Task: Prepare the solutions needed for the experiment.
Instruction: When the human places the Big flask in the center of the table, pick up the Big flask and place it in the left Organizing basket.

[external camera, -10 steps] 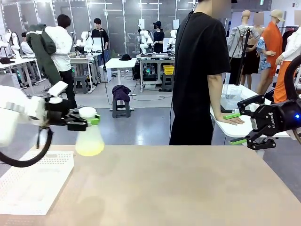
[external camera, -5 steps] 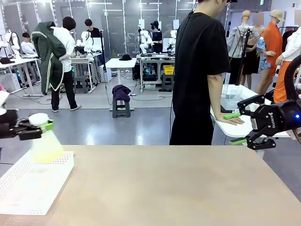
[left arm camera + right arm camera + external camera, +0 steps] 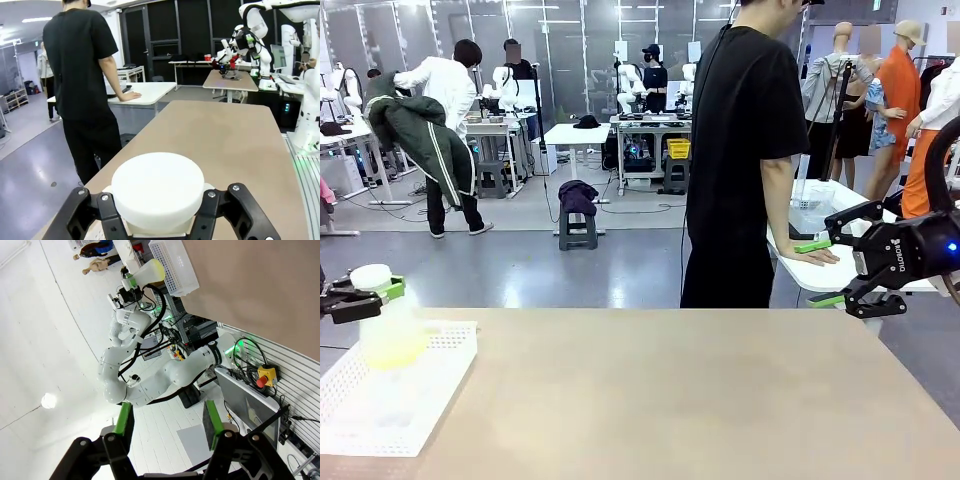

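My left gripper is shut on the neck of a frosted conical flask at the table's far left. The flask carries a round white cap, and the solutions form a shallow pale yellow-green layer in its base. It hangs upright over the white perforated tray. In the left wrist view the cap sits between the black fingers of the left gripper. My right gripper stands open and holds nothing, off the table's far right edge. The right wrist view shows the right gripper, and far off the flask above the tray.
A person in a black shirt stands at the far side, one hand resting on a white side table. The brown tabletop stretches bare from the tray to the right edge. Other people and tables are far behind.
My left gripper has carried the flask leftward and lower, from the table's far-left edge to above the tray. The right gripper has not moved.
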Action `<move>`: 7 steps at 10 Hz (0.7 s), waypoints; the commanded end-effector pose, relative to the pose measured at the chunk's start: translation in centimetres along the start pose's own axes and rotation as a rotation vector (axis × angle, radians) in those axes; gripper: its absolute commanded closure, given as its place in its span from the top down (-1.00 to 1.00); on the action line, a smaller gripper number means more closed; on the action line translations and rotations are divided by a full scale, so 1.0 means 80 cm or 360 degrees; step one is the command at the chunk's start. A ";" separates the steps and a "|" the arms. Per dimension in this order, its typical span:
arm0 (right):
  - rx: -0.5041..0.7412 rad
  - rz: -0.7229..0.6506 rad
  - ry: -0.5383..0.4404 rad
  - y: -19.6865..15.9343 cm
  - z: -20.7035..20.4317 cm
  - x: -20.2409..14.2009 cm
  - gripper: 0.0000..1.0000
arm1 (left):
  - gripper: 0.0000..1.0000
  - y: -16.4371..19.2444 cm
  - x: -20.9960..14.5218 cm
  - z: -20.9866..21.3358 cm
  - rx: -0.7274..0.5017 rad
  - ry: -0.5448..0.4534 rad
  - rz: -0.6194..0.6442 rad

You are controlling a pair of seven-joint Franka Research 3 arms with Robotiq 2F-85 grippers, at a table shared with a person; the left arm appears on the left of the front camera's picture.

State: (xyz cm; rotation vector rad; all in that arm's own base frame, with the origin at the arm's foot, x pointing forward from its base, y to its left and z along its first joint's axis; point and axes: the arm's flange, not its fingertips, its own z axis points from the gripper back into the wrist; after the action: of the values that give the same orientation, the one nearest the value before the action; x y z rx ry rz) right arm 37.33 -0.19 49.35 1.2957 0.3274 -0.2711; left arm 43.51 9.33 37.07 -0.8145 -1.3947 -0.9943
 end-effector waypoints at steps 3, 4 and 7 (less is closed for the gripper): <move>0.0006 0.0009 0.0002 0.001 0.001 -0.002 0.41 | -1.00 -0.001 -0.008 0.005 0.0030 -0.0010 0.0012; 0.0006 0.0009 0.0002 0.001 0.001 -0.002 0.41 | -1.00 -0.001 -0.008 0.005 0.0030 -0.0010 0.0012; 0.0006 0.0009 0.0002 0.001 0.001 -0.002 0.41 | -0.53 0.003 -0.032 0.016 0.0017 0.0053 0.0035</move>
State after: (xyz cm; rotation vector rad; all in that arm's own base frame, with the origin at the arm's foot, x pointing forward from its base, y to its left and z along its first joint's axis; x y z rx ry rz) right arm 37.33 -0.19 49.35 1.2957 0.3274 -0.2711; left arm 43.04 10.22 34.86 -0.8025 -1.3679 -0.9629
